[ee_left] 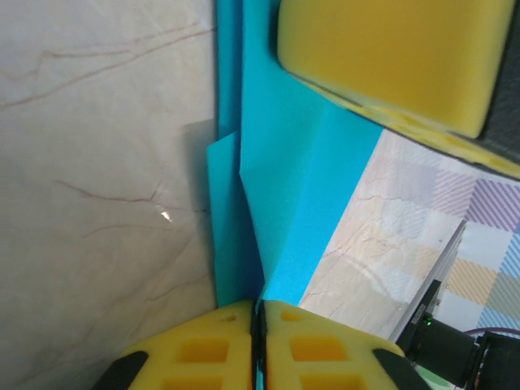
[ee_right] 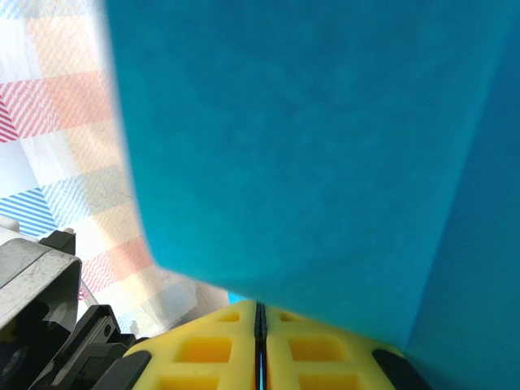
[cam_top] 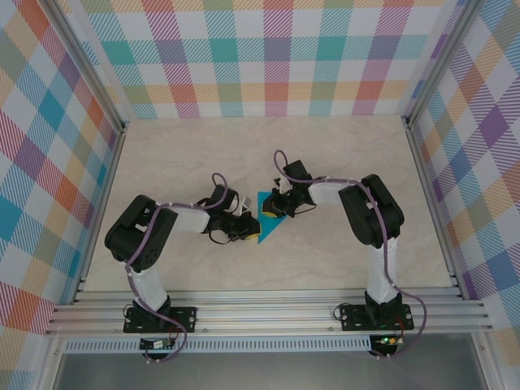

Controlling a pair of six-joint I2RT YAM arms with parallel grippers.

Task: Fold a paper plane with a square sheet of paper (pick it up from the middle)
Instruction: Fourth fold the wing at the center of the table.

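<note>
Surface: pale marbled table [cam_top: 341, 162], with checked walls [cam_top: 276, 57] around it.
Task item: your teal paper [cam_top: 266, 218] sits mid-table, folded to a triangle, between the two arms.
Left side: your left gripper [ee_left: 259, 313] has its yellow fingers pressed together on the paper's near edge.
Right side: your right gripper [ee_right: 260, 313] is likewise clamped tight, pinching the paper.
Layers: folded flaps overlap along a crease in the left wrist view.

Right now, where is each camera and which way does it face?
Top external: above, behind the bases, facing down at the table; both arms meet at the teal paper.
Left wrist: on the left arm, looking along its shut yellow jaws at the paper.
Right wrist: close against the paper, own jaws shut on it.
All three share the paper.
</note>
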